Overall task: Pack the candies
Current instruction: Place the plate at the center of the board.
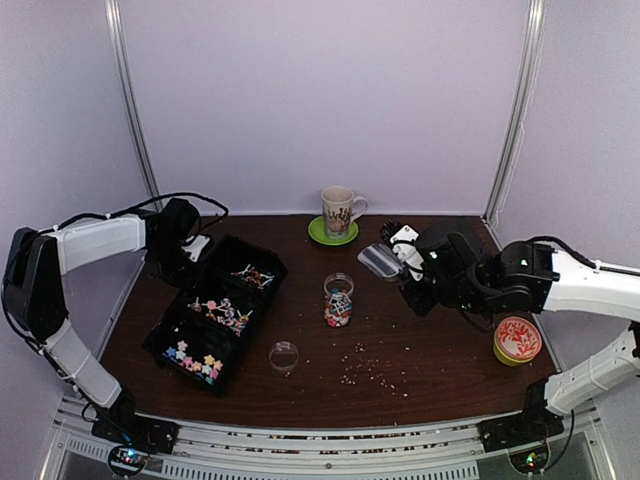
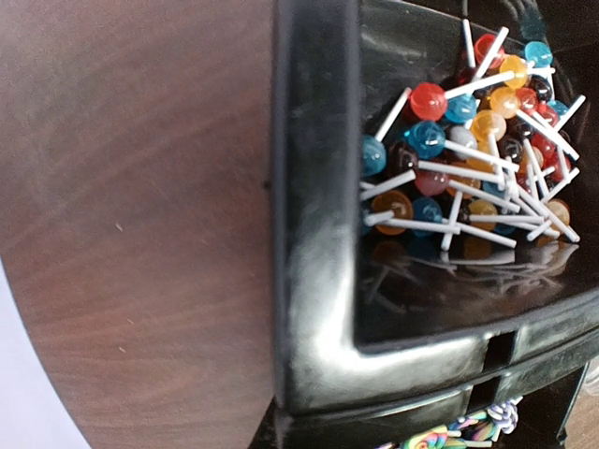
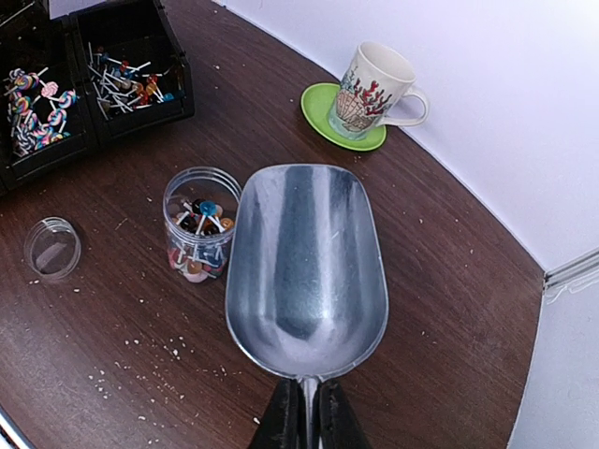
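The task is judged to be at an early stage. Most candies (image 2: pixel 468 159) lie in the black tray (image 2: pixel 309 234) at the left of the bench (image 1: pixel 440 350), sorted into three compartments: round lollipops on white sticks at the far end, swirled ones in the middle, pastel stars nearest. A smaller share has been packed into the clear jar (image 1: pixel 338 300) at mid-bench, which looks roughly half full. Its lid (image 1: pixel 284 355) lies apart, near the front, so filling and closing are left to be done.

The scoop (image 3: pixel 304 271) is empty; its thin handle is clamped by the right gripper (image 3: pixel 306 416), and it is held above the bench just right of the jar. The left gripper (image 1: pixel 195 255) is set at the tray's long left side; whether it is clenched on the rim cannot be told.

The scoop is smooth, rounded metal with a dull sheen. The tray is glossy moulded plastic, and the lollipops are translucent and glassy. Pale crumbs (image 1: pixel 365 365) are scattered over the dark wood-grain surface.
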Controlling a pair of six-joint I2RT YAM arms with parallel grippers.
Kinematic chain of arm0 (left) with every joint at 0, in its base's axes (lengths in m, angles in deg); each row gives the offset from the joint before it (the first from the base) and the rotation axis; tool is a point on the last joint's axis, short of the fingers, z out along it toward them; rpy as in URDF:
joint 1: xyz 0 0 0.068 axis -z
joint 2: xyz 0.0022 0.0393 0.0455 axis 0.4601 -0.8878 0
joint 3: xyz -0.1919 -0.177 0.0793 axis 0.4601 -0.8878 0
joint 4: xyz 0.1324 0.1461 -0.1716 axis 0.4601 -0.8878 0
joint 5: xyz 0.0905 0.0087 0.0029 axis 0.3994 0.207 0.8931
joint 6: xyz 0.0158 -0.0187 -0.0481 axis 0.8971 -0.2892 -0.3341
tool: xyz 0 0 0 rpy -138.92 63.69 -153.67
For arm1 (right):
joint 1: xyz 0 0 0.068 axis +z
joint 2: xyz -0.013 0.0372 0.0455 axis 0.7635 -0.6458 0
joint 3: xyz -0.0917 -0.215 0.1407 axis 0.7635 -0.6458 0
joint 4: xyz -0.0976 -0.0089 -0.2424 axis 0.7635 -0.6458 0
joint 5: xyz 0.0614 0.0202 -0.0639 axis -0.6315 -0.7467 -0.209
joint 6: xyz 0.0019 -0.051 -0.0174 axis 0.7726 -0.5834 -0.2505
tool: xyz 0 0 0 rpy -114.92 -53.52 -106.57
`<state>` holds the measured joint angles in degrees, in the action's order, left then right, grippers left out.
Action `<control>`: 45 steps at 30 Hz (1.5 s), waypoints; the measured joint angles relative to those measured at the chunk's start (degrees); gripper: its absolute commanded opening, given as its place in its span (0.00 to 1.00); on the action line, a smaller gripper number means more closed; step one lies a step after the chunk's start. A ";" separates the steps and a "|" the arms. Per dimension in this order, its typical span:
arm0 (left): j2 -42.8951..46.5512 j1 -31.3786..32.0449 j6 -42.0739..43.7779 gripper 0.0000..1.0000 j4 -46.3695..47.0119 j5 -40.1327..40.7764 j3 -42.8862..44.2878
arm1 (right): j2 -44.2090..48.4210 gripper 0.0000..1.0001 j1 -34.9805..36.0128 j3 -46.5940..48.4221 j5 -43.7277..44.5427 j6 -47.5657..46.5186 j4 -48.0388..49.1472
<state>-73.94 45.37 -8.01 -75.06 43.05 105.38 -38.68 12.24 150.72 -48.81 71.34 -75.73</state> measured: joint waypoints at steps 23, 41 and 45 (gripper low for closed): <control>-24.39 0.13 17.77 0.00 -4.92 0.33 31.02 | 15.26 0.00 -0.02 -23.39 5.86 5.11 24.22; -34.29 1.40 23.63 0.11 -7.76 0.94 41.27 | 6.84 0.00 -0.28 -21.90 6.73 12.44 23.76; -35.80 1.42 23.91 0.12 -7.72 2.21 42.25 | 5.14 0.00 -2.03 -20.02 6.64 15.21 23.26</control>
<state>-109.74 46.79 15.90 -82.77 45.26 147.63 -33.55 10.21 130.70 -42.17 86.56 -52.48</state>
